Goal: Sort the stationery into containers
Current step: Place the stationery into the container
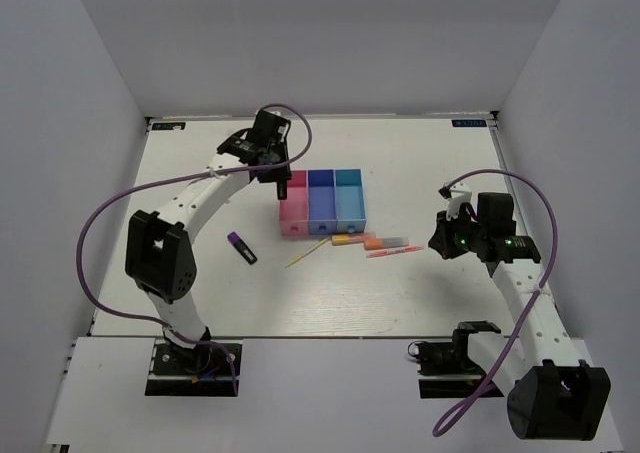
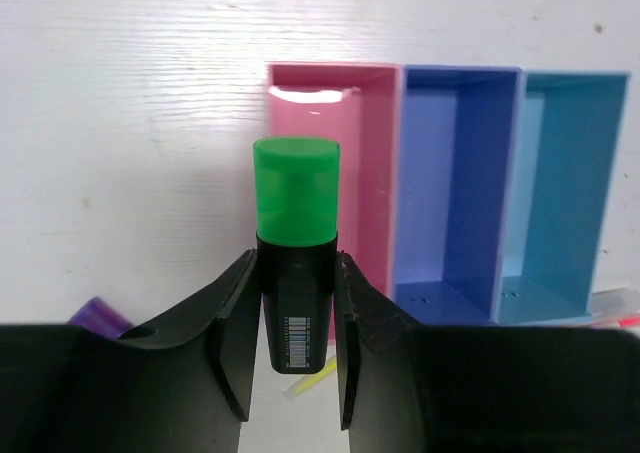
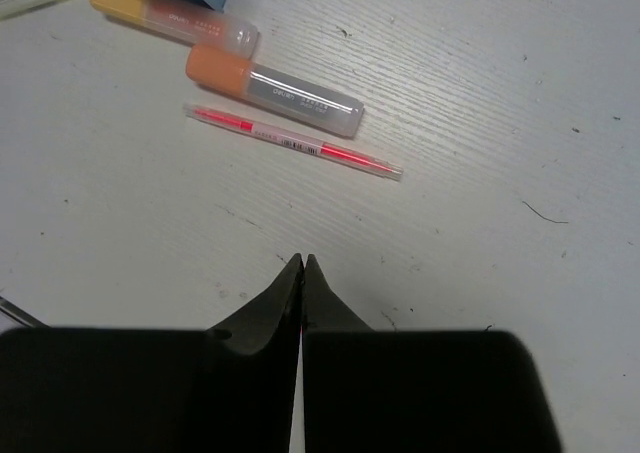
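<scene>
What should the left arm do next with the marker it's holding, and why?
Probably shift it a little further over the pink bin and release. The left end effector grips the green-capped marker right by that bin's edge, and the bin looks empty.

1. The white table [image 1: 420, 173] carried three joined bins: pink bin [image 1: 296, 215], dark blue bin [image 1: 321, 213], light blue bin [image 1: 350, 211].
2. Orange highlighters [image 1: 386, 242], a thin pink-red pen [image 1: 393, 253] and a yellow-green stick [image 1: 306, 254] lay just beside the bins' near side.
3. A purple-capped marker [image 1: 241, 247] lay apart, to the left.
</scene>
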